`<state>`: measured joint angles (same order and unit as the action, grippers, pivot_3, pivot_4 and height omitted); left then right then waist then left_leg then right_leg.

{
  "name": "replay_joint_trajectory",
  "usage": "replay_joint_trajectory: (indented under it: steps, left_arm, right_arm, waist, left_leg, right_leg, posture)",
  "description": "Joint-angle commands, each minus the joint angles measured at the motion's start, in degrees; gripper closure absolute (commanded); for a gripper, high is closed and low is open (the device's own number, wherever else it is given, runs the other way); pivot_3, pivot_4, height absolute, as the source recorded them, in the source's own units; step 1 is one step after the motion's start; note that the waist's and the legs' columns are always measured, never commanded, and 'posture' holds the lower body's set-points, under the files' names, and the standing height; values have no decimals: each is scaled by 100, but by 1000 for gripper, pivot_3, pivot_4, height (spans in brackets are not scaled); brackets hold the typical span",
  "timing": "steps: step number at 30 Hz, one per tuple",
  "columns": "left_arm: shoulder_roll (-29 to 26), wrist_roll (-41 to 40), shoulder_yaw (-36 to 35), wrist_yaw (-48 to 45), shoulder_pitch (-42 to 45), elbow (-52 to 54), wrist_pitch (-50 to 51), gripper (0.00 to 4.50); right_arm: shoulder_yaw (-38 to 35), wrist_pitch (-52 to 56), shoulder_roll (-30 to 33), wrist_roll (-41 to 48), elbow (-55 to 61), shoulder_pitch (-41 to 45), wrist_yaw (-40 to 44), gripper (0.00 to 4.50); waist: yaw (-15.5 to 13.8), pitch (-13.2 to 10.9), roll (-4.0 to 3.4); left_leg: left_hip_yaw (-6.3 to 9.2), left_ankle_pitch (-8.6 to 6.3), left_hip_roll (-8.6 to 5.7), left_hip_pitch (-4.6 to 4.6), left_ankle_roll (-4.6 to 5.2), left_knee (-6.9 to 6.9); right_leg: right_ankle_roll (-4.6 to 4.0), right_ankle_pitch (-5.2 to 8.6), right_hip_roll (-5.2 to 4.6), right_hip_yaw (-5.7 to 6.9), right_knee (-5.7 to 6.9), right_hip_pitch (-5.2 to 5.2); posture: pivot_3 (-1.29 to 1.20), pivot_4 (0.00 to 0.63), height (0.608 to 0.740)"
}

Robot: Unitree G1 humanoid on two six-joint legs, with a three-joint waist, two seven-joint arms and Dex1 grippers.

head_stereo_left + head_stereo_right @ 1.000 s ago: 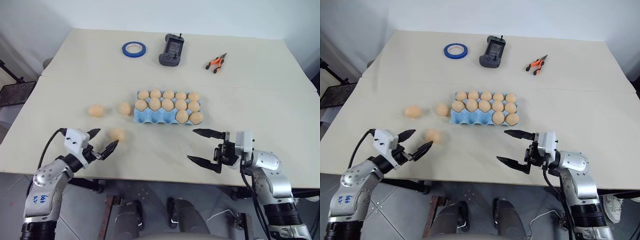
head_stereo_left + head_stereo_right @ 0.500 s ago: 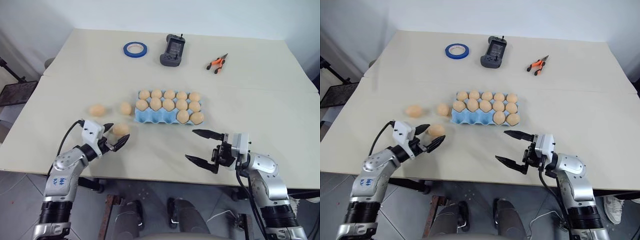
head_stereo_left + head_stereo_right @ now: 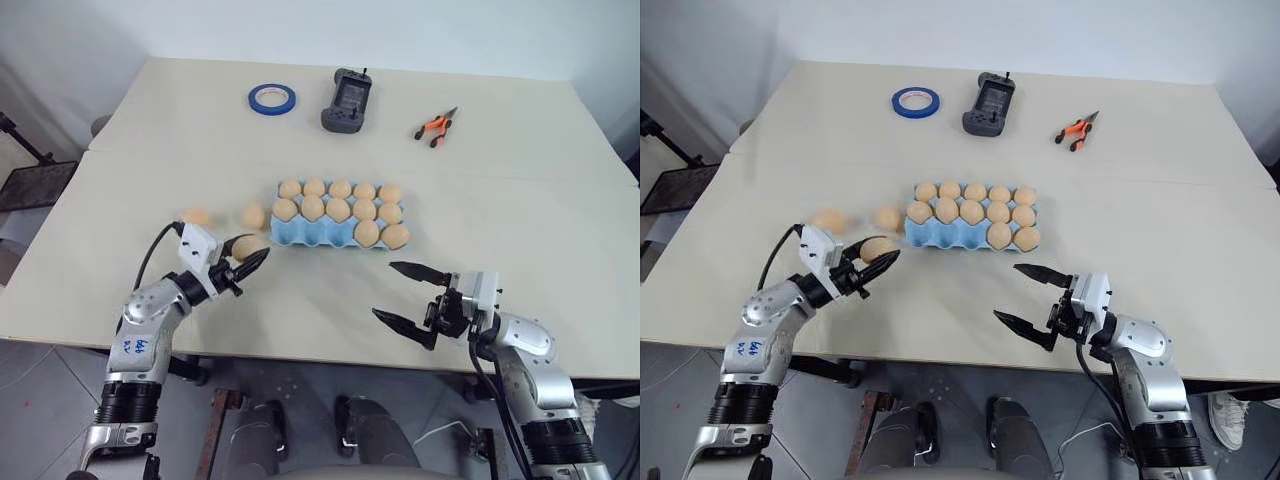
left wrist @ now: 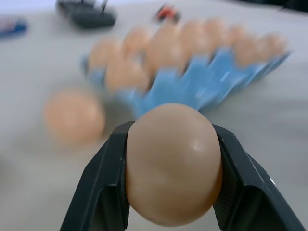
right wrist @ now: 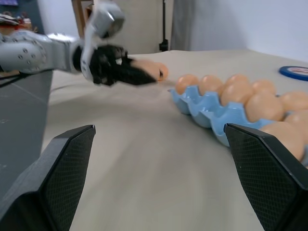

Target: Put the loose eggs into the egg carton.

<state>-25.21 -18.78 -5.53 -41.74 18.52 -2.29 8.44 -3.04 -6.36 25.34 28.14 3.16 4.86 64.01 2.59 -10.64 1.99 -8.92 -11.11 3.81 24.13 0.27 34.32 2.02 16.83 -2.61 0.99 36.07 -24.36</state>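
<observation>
Carton (image 3: 325, 236) lies near desk (image 3: 520, 200) centre, long axis running left-right; back two rows full, front row w/ eggs in its two right cups only. Left gripper (image 3: 876, 262): jaws closed on one egg (image 4: 172, 163), just off carton's front-left corner. Two loose eggs (image 3: 252, 216) on desk left of carton, one just beside it, other (image 3: 197, 217) further out. Right gripper (image 3: 408, 295): jaws wide open, empty, in front of carton's right end.
</observation>
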Motion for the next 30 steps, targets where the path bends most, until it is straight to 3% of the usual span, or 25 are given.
replay_joint_trajectory:
  steps: [1, 10, 19, 27, 30]
  left_arm:
    - [7, -149, 321, -457, 539, 90, 132, 2775]
    - [960, 319, 1050, -829, 2289, -1983, -227, 2775]
    - [1501, 863, 1206, -782, 3065, -3753, -1174, 2775]
    - [1478, 789, 1030, -867, 2958, -3762, -1312, 160]
    - [988, 659, 736, -889, 2456, -2893, -1196, 22]
  right_arm:
    - [-232, -156, 83, 7, 88, -62, -122, 0]
    - [-421, -265, 42, -23, 278, -200, -526, 0]
    - [-357, -380, -20, -96, 489, -299, -827, 0]
    - [-248, -331, -94, -111, 779, -386, -1027, 0]
    - [-151, -292, -118, -92, 788, -287, -1008, 0]
  waist:
    - [-31, 0, 0]
    - [-99, 0, 0]
    - [-90, -1, -1]
    - [-92, -1, -1]
    - [-40, -2, -2]
  left_leg:
    - [0, 1, 0, 0, 0, 2]
    - [2, -15, -3, 10, 28, 58]
    - [7, -18, 0, 10, 34, 72]
    - [11, -19, 0, 14, 36, 73]
    - [10, -19, 1, 13, 36, 70]
  right_leg:
    - [0, 0, 0, 0, 0, 1]
    - [-1, 1, 1, 0, -2, 15]
    - [29, -16, 10, 3, -1, 20]
    - [30, -17, 8, 8, -2, 21]
    - [30, -16, 10, 7, -1, 22]
  posture:
    - [0, 150, 740]
    - [0, 150, 740]
    - [0, 150, 740]
    - [0, 150, 740]
    - [0, 150, 740]
